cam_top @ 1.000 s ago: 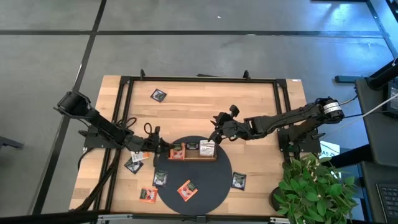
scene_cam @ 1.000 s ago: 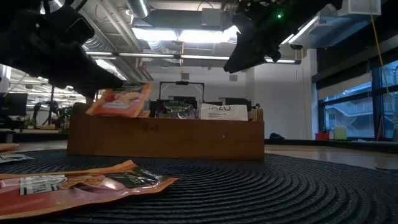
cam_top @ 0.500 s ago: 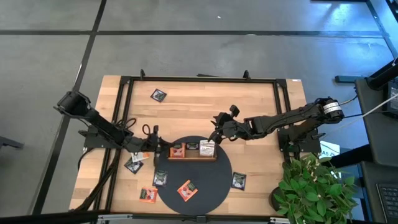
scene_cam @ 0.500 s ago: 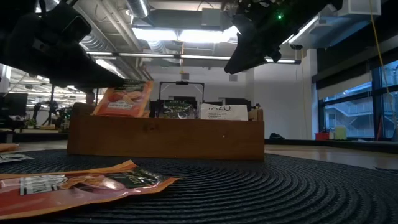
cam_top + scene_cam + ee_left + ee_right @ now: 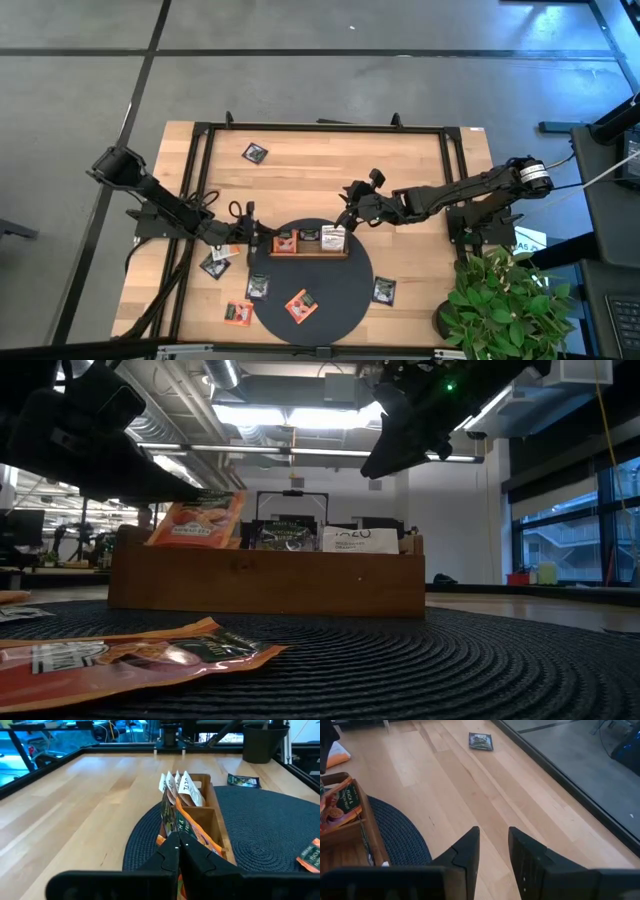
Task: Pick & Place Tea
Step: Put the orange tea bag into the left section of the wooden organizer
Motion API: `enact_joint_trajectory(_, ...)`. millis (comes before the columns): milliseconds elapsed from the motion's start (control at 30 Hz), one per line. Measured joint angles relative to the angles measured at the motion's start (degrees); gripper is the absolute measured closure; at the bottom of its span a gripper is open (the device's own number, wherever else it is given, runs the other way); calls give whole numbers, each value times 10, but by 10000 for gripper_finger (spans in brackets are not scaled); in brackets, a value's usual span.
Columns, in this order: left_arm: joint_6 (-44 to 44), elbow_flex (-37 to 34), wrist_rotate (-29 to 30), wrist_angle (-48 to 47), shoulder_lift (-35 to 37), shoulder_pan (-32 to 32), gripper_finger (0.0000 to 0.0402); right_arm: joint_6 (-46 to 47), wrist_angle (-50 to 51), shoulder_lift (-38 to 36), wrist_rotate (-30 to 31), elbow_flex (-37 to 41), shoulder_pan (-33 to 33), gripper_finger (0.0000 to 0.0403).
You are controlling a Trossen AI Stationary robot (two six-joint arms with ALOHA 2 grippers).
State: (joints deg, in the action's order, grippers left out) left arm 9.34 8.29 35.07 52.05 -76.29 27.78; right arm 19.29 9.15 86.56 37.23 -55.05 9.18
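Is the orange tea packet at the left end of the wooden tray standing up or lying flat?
Standing up: the orange packet sticks out above the tray wall.

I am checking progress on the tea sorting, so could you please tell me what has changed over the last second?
The orange-red tea sachet, pinched in the shut left gripper, tipped from slanted to nearly upright over the end compartment of the long brown wooden tray; most of that happened early. The open, empty right gripper beside the tray's other end, the tray itself and the loose sachets on the round dark mat stayed put.
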Motion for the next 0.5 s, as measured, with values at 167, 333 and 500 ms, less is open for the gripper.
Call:
enact_joint_trajectory(167, -1, 0, 1, 0, 0, 7, 399, 0, 0, 0, 0, 0, 0, 298)
enact_joint_trajectory(333, -26, 0, 34, -2, 9, 21, 399, 0, 0, 0, 0, 0, 0, 298)
enact_joint_trajectory(500, -22, 0, 29, -5, 14, 30, 399, 0, 0, 0, 0, 0, 0, 298)
